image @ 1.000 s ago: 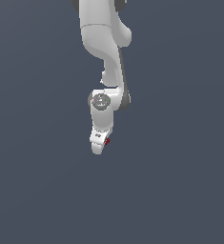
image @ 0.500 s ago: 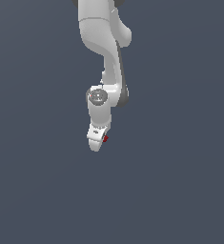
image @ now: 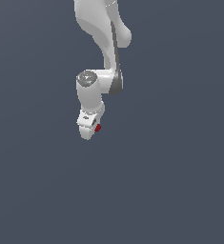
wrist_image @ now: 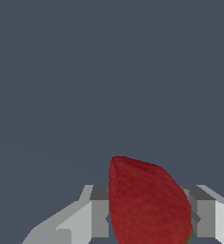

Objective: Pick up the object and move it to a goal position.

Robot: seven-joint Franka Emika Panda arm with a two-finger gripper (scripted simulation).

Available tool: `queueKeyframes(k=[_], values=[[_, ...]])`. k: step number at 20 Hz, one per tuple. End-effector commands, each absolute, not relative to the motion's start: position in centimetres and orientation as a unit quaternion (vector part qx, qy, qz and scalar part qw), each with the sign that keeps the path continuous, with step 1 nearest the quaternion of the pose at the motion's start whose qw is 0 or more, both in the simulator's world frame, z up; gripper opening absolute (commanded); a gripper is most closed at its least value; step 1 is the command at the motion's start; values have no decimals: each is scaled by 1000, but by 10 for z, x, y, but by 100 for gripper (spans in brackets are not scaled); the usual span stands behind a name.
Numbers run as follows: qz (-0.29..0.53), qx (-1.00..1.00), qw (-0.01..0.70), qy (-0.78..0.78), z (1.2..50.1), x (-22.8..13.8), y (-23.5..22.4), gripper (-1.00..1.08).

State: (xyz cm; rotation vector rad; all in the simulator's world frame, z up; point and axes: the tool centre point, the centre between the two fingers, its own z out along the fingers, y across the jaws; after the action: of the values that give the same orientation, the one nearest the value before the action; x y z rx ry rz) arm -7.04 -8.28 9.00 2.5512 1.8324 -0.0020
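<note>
The object (wrist_image: 147,205) is a small red roundish lump with a thin green edge low on one side. In the wrist view it fills the space between my grey fingers (wrist_image: 100,217), which press on it from both sides. In the exterior view only a red speck of the object (image: 98,127) peeks out beside my white gripper (image: 90,129), which hangs under the arm and is shut on it. The fingertips themselves are hidden by the hand in that view.
A plain dark grey-blue surface (image: 170,190) fills the background in both views. The white arm (image: 101,33) comes down from the top of the exterior view.
The gripper with the red object has drifted up and toward the exterior view's left over the last second. Its hold on the object is unchanged.
</note>
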Motion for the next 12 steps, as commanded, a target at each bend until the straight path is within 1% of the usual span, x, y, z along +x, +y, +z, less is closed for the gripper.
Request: queueKeyframes(k=[1, 12], values=[[0, 812, 1, 583, 109, -81, -96, -100], [1, 812, 0, 583, 190, -126, -149, -100]])
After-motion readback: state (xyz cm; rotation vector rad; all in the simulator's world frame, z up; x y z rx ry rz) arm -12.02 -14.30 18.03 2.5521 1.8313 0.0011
